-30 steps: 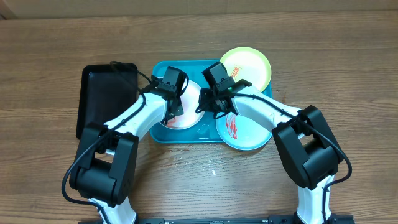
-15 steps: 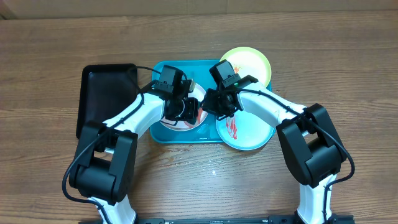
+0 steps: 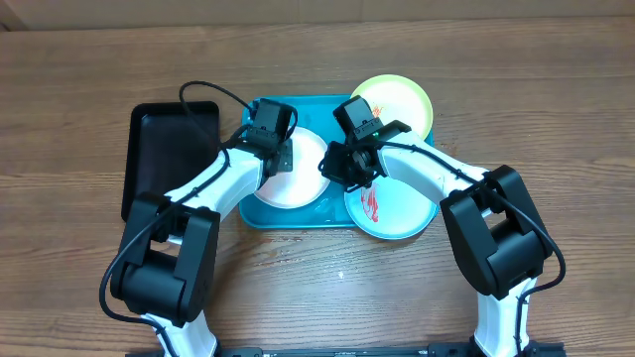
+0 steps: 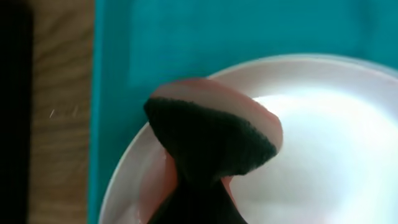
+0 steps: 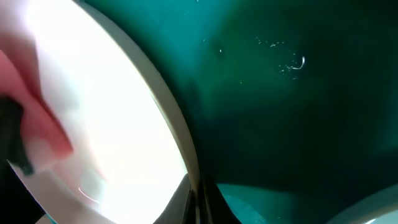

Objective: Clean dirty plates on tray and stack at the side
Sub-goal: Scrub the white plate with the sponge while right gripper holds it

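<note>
A white plate (image 3: pixel 298 183) lies on the teal tray (image 3: pixel 260 109), its face plain white in the overhead view. My left gripper (image 3: pixel 285 160) is shut on a pink sponge with a dark green scrub side (image 4: pixel 211 143), held over the plate's (image 4: pixel 323 143) far-left part. The right gripper (image 3: pixel 330 171) is shut on the white plate's right rim (image 5: pixel 186 168). A mint-green plate (image 3: pixel 397 210) with red smears sits at the tray's near-right corner. Beyond it, a yellow-green plate (image 3: pixel 397 104) rests at the far-right corner.
A black tray (image 3: pixel 164 159) lies on the wooden table just left of the teal tray. The left arm's cable loops above it. Both arms reach in from the near edge and meet over the tray's (image 5: pixel 280 93) middle.
The left gripper swept the sponge across the middle of the white plate and drew back to its far-left part. The red smears seen earlier still show. The right gripper shifted slightly.
</note>
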You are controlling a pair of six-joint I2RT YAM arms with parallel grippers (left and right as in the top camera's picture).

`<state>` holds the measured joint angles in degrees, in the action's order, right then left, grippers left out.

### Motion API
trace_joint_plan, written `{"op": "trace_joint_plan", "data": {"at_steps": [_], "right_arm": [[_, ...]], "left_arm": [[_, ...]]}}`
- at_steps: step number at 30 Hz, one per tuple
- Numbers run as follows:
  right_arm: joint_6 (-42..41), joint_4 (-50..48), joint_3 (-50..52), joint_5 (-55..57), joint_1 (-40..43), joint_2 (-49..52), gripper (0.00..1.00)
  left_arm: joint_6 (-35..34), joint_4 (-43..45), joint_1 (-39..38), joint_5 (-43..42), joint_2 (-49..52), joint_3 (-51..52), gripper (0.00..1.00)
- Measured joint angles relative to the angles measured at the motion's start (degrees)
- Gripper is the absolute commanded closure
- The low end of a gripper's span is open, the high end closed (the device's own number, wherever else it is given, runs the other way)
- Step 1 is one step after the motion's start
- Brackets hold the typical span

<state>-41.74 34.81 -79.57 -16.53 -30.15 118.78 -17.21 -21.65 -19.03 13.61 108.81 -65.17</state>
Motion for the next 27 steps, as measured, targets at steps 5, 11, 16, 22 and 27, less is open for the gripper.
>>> {"op": "trace_joint_plan", "data": {"at_steps": [5, 11, 16, 22, 27], "right_arm": [[0.42, 0.63, 0.00, -0.04, -0.44, 0.00, 0.96], [0.90, 1.18, 0.00, -0.39, -0.44, 0.00, 0.96], [0.76, 1.36, 0.00, -1.05, -0.72, 0.00, 0.96], [-0.07, 1.31, 0.00, -1.09, -1.16, 0.00, 0.96], [-0.22, 1.31, 0.00, -1.07, -1.18, 0.00, 0.96]], "left_arm": [[-0.31, -10.12, 0.02, -2.64, -0.31, -0.96, 0.96], [3.58, -11.98, 1.46, -17.92, -0.98, -1.18, 0.96], [4.83, -4.15, 0.92, -28.04, -0.59, -0.31, 0.96], [3.54, 0.74, 0.09, -23.32, -0.15, 0.00, 0.96], [-2.58, 1.44, -0.44, -6.78, -0.15, 0.00, 0.96]]}}
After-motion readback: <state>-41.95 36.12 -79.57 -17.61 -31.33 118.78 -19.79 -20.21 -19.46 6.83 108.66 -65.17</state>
